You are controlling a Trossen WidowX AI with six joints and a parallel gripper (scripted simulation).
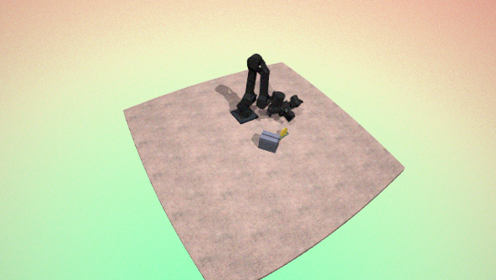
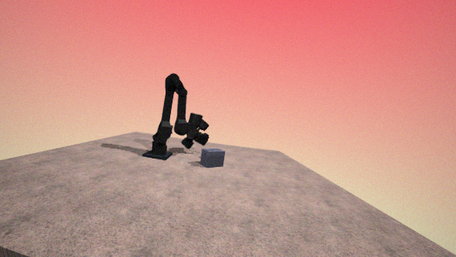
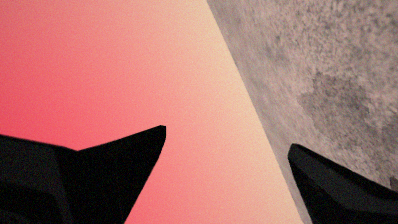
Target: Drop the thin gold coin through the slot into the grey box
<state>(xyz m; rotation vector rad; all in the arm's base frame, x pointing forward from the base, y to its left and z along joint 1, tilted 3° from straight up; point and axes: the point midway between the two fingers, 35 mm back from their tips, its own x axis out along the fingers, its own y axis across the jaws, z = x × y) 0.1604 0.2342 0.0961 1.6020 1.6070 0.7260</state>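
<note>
A gold coin (image 1: 284, 132) stands on edge in the green holder (image 1: 286, 135) in the top view. The grey box (image 1: 268, 144) (image 2: 212, 158) is closed and stands just left of the holder in that view. The slot (image 1: 271, 135) is a thin dark line across its lid. My gripper (image 1: 297, 111) (image 2: 206, 131) (image 3: 227, 141) is open and empty, its fingers spread wide. It is tilted sideways, raised above the table beyond the coin in the top view. Coin and holder do not show in the exterior view or the wrist view.
The arm's base (image 1: 244, 116) (image 2: 157, 155) stands left of the gripper in the top and exterior views, behind the box. The table (image 1: 218, 201) (image 2: 231, 208) (image 3: 280, 65) ends beyond the gripper. The wrist view shows the table edge and background between the fingers. Box and holder are close together.
</note>
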